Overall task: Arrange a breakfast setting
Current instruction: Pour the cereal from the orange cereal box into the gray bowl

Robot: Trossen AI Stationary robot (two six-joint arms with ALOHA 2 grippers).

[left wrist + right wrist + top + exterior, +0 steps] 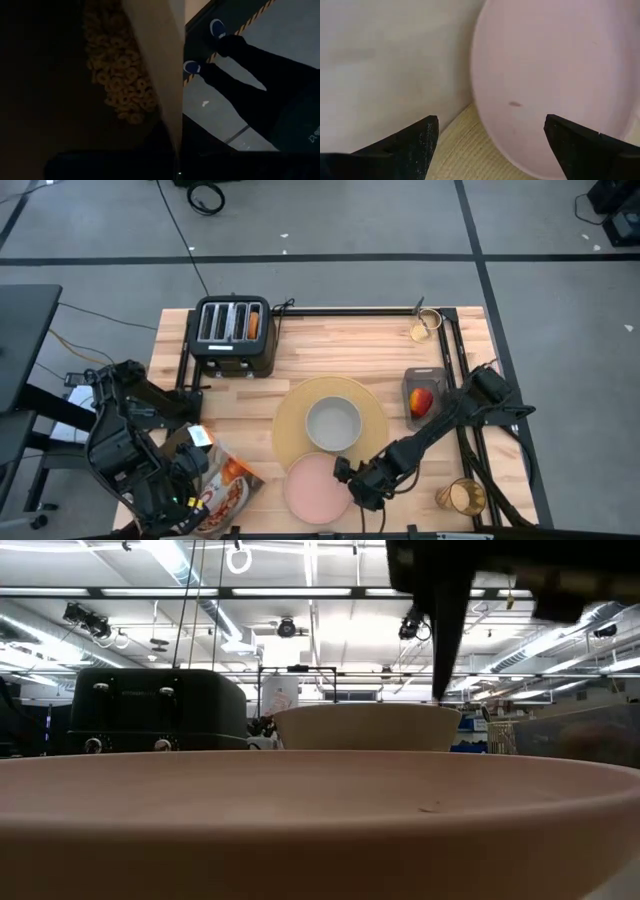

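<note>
1. the right gripper [350, 486] is hanging low near the front edge of the wooden table [380, 350], just beside the right rim of the round pink plate [316, 487]. its jaws are standing spread wide with nothing between them; in the right wrist view the plate's edge and a strip of the mat are showing between the two dark fingers [410, 145].
2. the pink plate is lying at the front edge of the table, its far rim overlapping the large round tan woven placemat [287, 425], which is sitting at the table's middle with the grey-green bowl [333, 423] on it.
3. judging from this, the plate step is the one in hand: the plate is looking placed, or about to be nudged, though which of the two i cannot tell.
4. the left gripper [190, 498] is sitting at the front left corner, jaws pressed together on the printed cereal bag [228, 485], whose ring-shaped cereal is showing in the left wrist view.
5. still waiting are the red apple [423, 401] in a clear tray near the right edge, the amber glass tumbler [462, 497] at the front right corner, and the toast round [254, 324] in the black four-slot toaster [234, 335] at the back left.
6. the next move is probably calling for the right arm closing on the plate's rim and shifting the plate.
</note>
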